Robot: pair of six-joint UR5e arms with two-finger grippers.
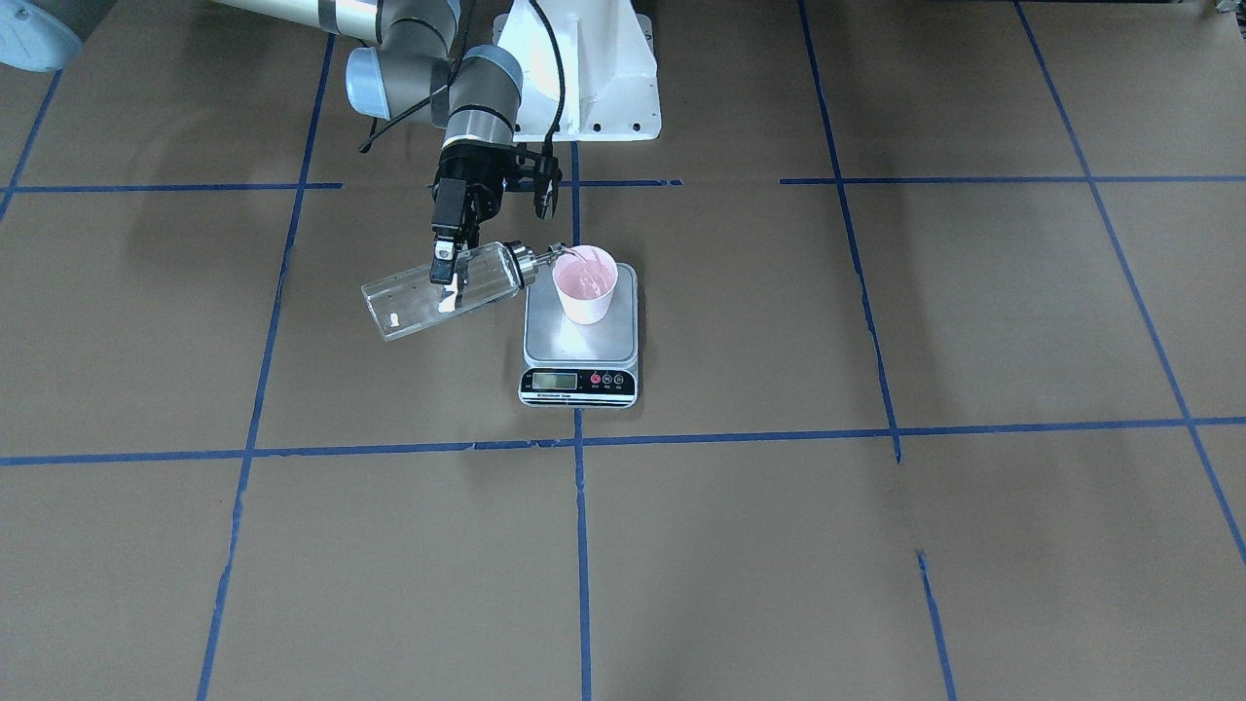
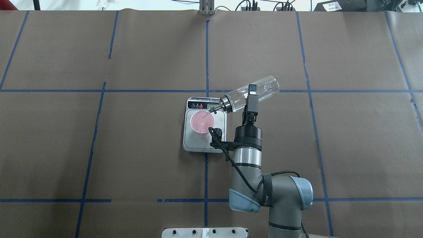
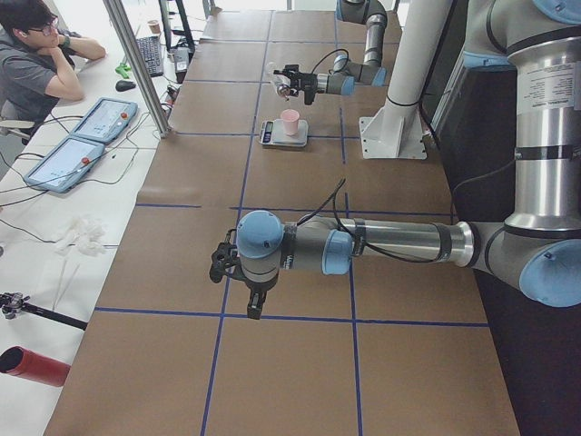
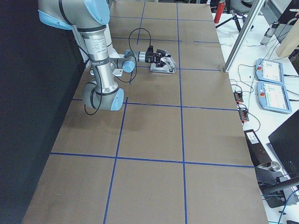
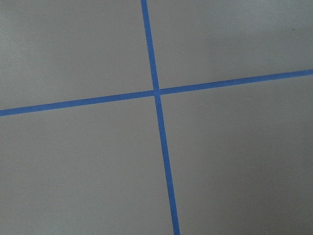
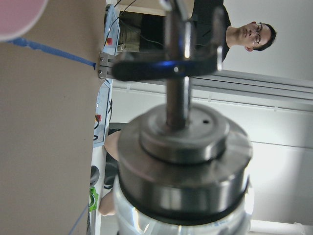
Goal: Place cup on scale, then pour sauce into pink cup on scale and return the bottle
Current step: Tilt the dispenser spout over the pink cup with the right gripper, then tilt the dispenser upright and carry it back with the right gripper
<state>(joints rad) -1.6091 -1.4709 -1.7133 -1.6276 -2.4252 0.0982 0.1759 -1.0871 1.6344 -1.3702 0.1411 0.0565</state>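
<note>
Our right gripper [image 2: 251, 99] is clamped on the tilted bottle [image 2: 266, 86] — tilt more and we may overfill the cup [image 2: 201, 123]

Brown paper [image 1: 876, 545] over the table, crossed by a grid of blue tape [image 1: 581, 506]. White pedestal [image 1: 594, 78] bolted down at one long edge. Metal post [image 3: 138, 64] at the opposite edge. Alongside, a white desk [image 3: 45, 272] with two tablets [image 3: 104, 119], a keyboard [image 3: 150, 53] and a red cylinder [image 3: 34, 366]. Person [image 3: 36, 68] seated at its far end.
</note>
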